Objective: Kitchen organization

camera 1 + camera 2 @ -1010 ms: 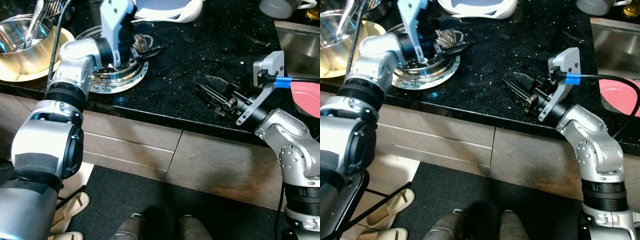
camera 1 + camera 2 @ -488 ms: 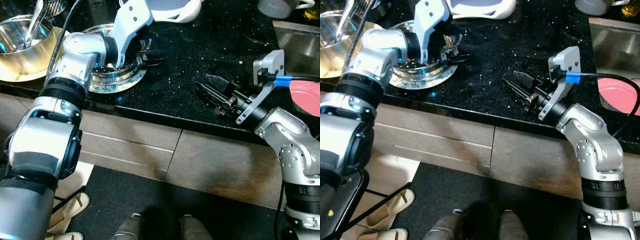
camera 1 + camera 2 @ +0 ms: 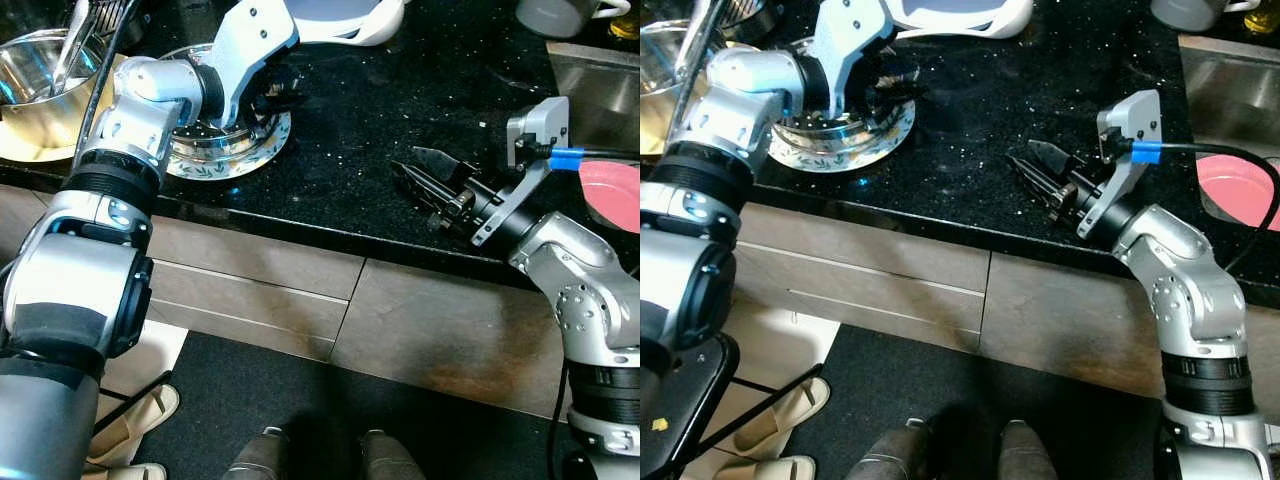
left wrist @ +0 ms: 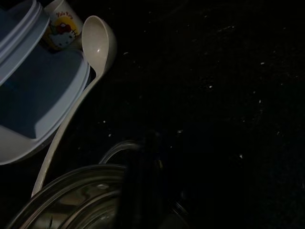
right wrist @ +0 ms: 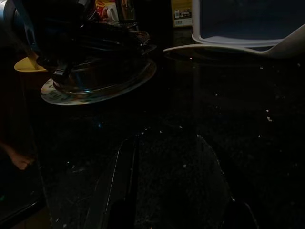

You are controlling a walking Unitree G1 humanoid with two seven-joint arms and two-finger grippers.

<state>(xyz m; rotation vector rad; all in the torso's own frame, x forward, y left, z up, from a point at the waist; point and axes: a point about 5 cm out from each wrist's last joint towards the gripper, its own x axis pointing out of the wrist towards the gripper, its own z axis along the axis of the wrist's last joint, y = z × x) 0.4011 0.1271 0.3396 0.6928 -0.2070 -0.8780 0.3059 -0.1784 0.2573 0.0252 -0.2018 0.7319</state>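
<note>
Left eye view: a black speckled stone countertop (image 3: 400,110) spans the frame above brown drawer fronts (image 3: 300,290); left of its centre a round patterned ceramic plate (image 3: 262,150) carries a shallow steel perforated dish (image 3: 200,150), set at the counter's front edge; the left gripper (image 3: 275,95) reaches to the dish's right rim, by its loop handle, and whether its black fingers are spread or closed cannot be told; the right gripper (image 3: 420,172) hovers low over bare counter well apart, fingers parted and empty, pointing toward the plate; a white plastic ladle (image 4: 97,45) lies beside a pale blue tub (image 4: 33,95). Judged from this, the left arm is far nearer the dish.
</note>
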